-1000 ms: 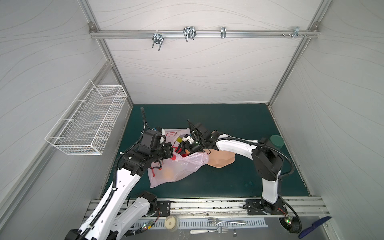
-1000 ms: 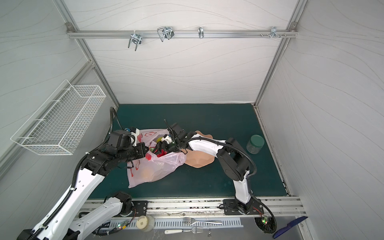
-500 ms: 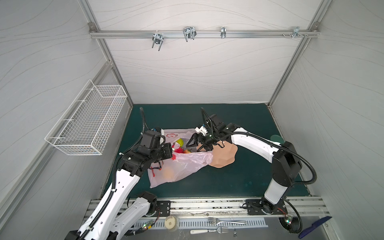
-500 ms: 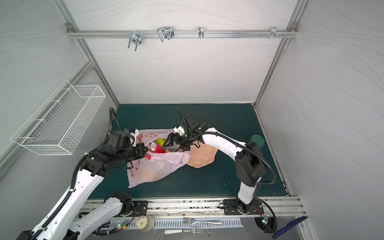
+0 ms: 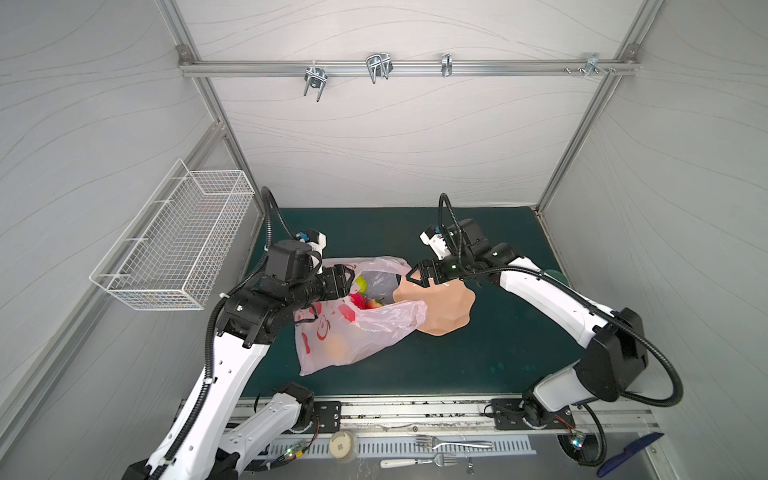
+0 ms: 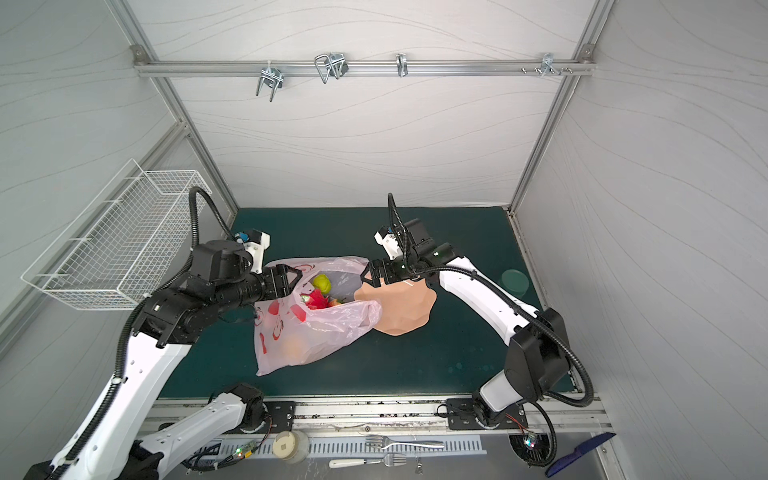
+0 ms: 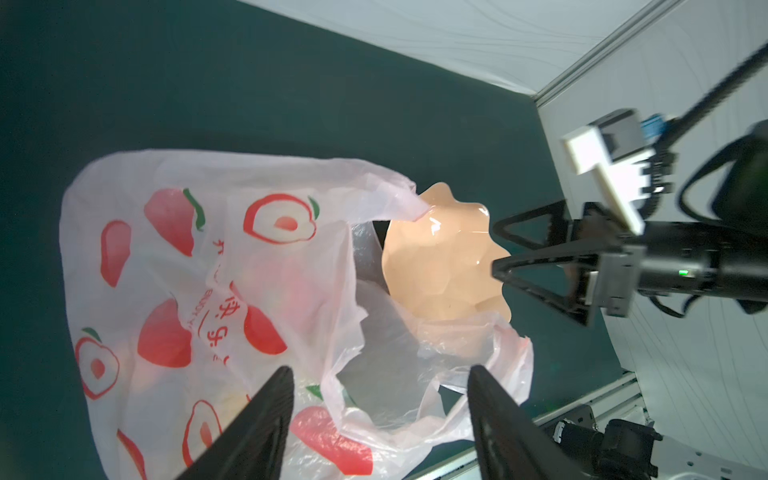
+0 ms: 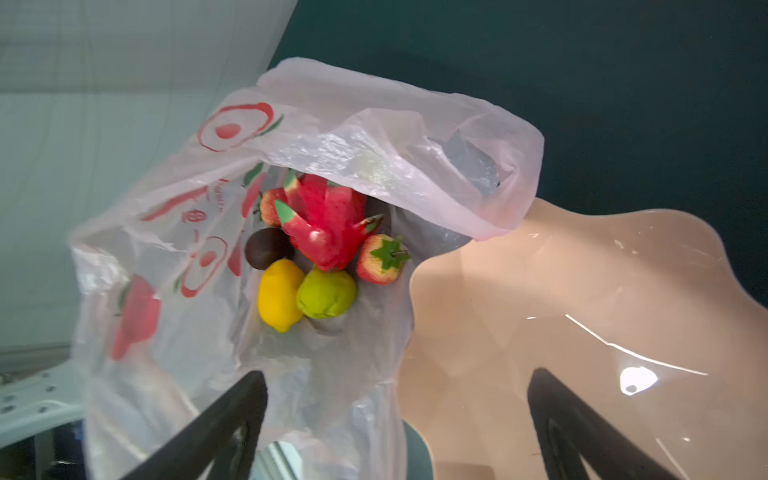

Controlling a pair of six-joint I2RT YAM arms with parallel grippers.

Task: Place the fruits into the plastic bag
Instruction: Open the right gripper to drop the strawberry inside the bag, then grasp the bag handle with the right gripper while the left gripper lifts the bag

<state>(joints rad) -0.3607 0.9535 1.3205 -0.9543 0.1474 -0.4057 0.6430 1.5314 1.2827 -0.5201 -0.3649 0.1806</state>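
Observation:
The pale pink plastic bag [image 5: 353,332] [image 6: 316,332] lies on the green mat, mouth toward the peach bowl [image 5: 444,307]. Inside it the right wrist view shows the fruits: a dragon fruit [image 8: 328,224], a lemon [image 8: 278,295], a green fruit [image 8: 326,293], a strawberry [image 8: 380,259] and a dark round fruit [image 8: 266,247]. My left gripper [image 5: 350,277] [image 7: 380,370] is open at the bag's left rim, nothing between its fingers. My right gripper [image 5: 417,276] [image 8: 399,374] is open and empty, hovering over the bowl's rim [image 8: 582,311] by the bag's mouth.
A white wire basket [image 5: 178,241] hangs on the left wall. A jar with a green lid [image 6: 514,281] stands at the mat's right edge behind my right arm. Forks [image 5: 453,444] and a blue tool [image 5: 627,453] lie on the front ledge.
My right gripper has drawn back out of the bag's mouth to the right, over the bowl. My left gripper has opened and released the bag's rim.

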